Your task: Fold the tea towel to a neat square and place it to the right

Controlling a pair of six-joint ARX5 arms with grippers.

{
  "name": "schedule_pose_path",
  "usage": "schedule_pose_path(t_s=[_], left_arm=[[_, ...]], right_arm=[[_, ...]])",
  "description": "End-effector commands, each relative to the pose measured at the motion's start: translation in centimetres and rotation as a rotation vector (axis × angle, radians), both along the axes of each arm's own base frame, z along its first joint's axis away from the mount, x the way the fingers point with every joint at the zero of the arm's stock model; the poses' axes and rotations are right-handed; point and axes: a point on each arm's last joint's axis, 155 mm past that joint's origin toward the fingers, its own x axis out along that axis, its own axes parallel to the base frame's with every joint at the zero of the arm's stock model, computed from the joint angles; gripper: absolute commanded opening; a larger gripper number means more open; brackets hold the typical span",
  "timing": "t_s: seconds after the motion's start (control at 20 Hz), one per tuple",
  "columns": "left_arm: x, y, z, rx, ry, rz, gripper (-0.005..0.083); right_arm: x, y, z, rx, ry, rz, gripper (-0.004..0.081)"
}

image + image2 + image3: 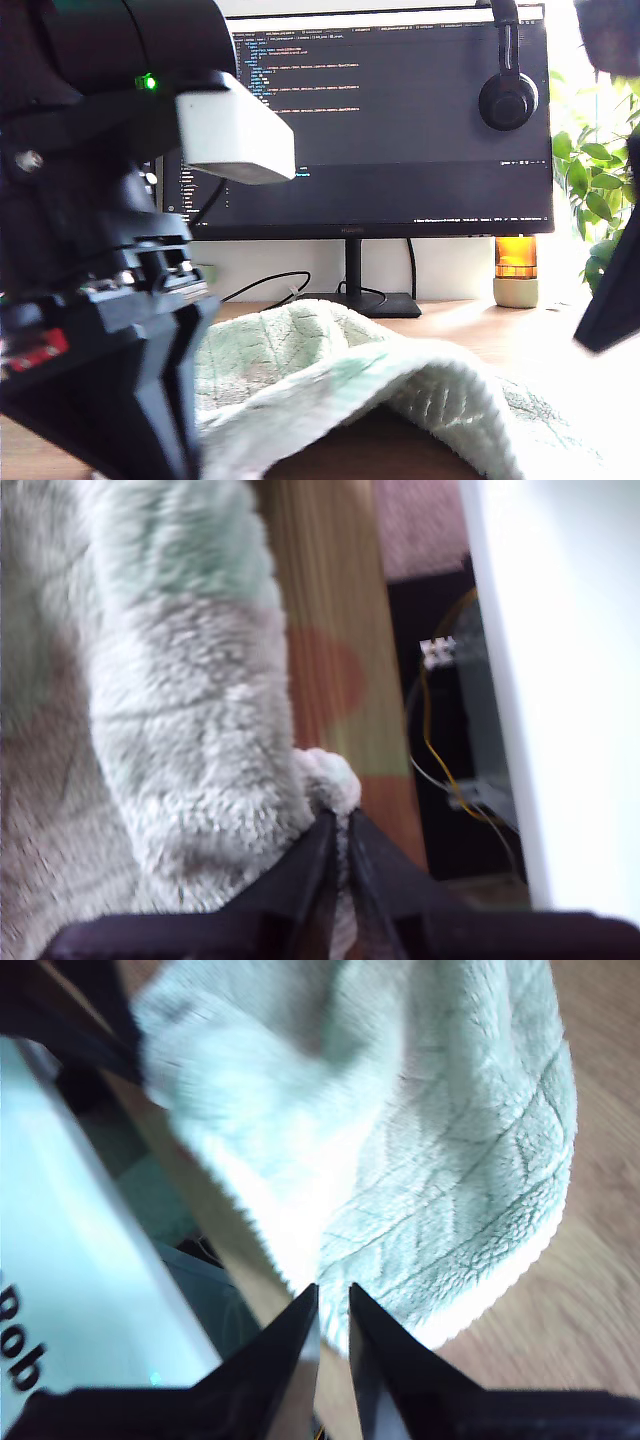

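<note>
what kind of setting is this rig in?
Likely an office or lab desk: a wide black monitor showing code, black over-ear headphones hung on its corner, and a wooden desktop under the pale mint-green plush tea towel.

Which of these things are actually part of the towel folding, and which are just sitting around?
Part of the job:
- tea towel
- my first tool, closed on the towel's edge
- my second tool, closed on the towel's edge
- wooden table

Just lying about:
- monitor
- headphones
- amber jar
- plant

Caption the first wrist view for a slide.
My first claw shut on the hem of the fluffy mint towel above the wooden table.
</note>
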Motion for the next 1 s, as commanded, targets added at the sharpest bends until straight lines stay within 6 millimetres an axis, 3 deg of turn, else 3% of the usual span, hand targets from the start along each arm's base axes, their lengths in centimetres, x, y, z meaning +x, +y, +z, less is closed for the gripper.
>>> schedule_pose_path(t_s=[0.0, 0.25, 0.55, 0.8, 0.95], left_arm=[[-0.9, 2.8, -1.9, 0.110, 0.043, 0.039, -0.0024], [0.2, 6.5, -2.4, 0.242, 0.034, 0.131, -0.0024], [-0.2, 9.9, -2.5, 0.349, 0.102, 0.209, -0.0024], [-1.0, 10.7, -2.3, 0.378, 0.159, 0.277, -0.0024], [-1.9, 9.7, -2.0, 0.335, 0.221, 0.278, -0.0024]], right_arm=[[0.9, 0.9, 0.3, 0.023, -0.016, -0.006, 0.0076], [3.0, 2.0, -0.5, 0.034, -0.046, -0.020, 0.0076], [5.9, 2.4, -1.0, 0.017, -0.125, -0.066, 0.0076], [7.1, 3.1, 0.4, 0.064, -0.160, -0.096, 0.0076], [6.0, 4.4, 0.8, 0.126, -0.113, -0.046, 0.0052]])
